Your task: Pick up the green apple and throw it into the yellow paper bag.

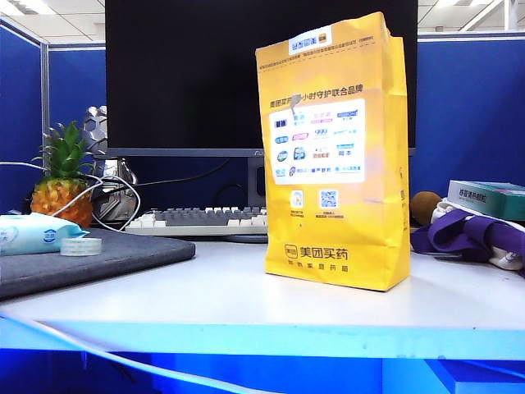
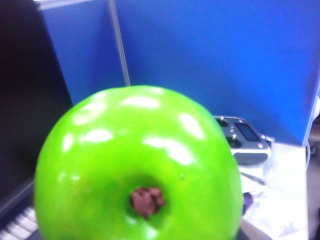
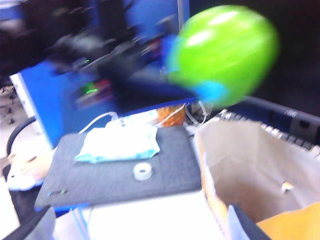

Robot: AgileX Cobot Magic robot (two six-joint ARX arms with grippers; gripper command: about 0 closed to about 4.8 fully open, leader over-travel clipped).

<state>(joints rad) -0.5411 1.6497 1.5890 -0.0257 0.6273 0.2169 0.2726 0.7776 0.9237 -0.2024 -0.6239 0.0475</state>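
The left pincer [image 3: 200, 90] grips the apple [image 3: 225, 50] high near the open bag [image 3: 260, 165] to drop it in; I cannot see the right pincer.

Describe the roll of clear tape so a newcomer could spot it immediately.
Start at the dark grey mat left of the yellow paper bag in the exterior view. The roll of clear tape lies flat there, beside the wet-wipes pack; it alone is a small translucent ring.
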